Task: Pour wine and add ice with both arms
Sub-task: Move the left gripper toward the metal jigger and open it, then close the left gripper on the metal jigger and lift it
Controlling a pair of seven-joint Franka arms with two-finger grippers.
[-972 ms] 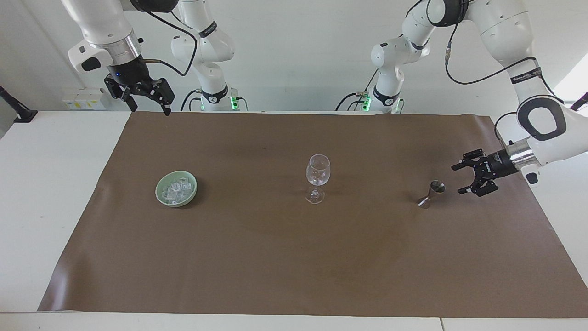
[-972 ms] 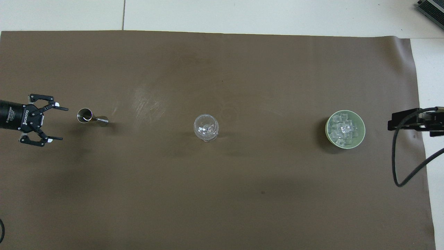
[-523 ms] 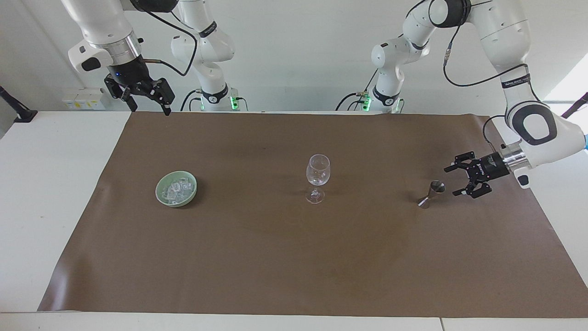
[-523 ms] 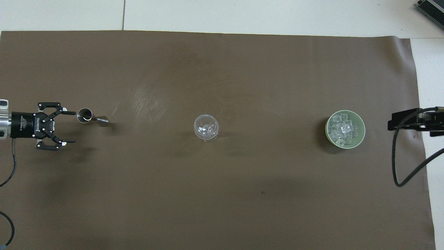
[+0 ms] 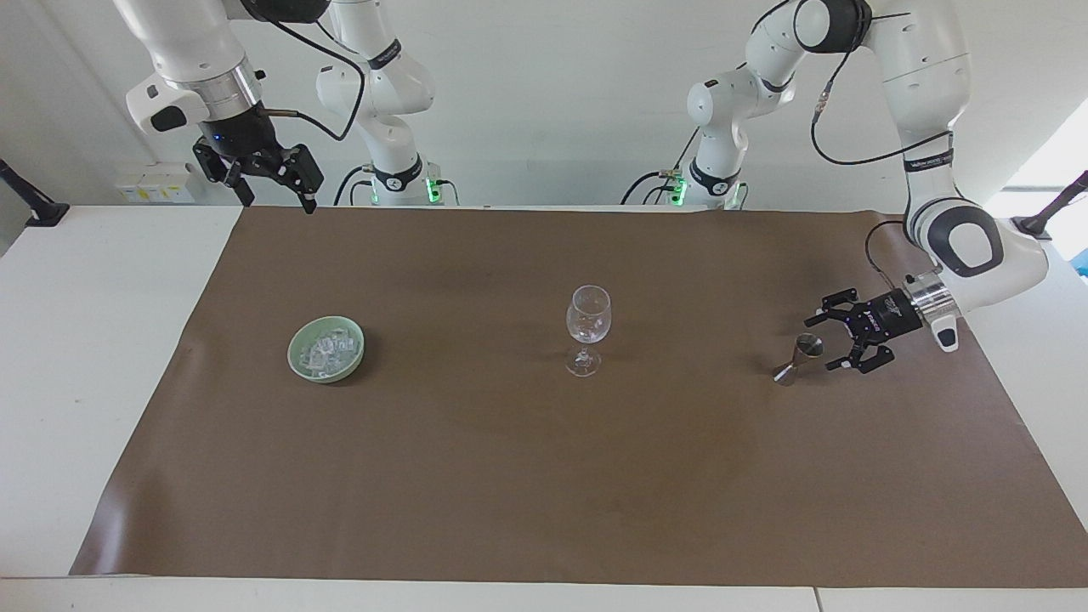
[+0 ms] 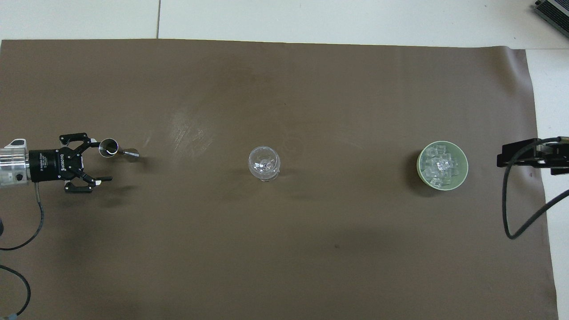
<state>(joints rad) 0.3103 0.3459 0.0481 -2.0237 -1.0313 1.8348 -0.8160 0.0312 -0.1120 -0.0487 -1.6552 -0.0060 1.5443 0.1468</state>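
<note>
We found the left gripper (image 5: 826,344) open, level beside the metal jigger (image 5: 796,359), not touching. The right gripper (image 5: 274,194) waited open, raised near the table's edge. The ice (image 5: 325,353) lay in the green bowl (image 5: 299,357), the wine glass (image 5: 587,327) mid-table. We judged the jigger light, rigid, slippery; best pinched at its waist.

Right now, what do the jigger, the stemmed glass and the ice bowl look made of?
Jigger: likely polished steel; silvery, mirror glints.
Stemmed glass: clear glass, or possibly clear plastic; the brown mat shows through it.
Bowl: pale green, smooth and opaque; ceramic or plastic, can't say which.
</note>
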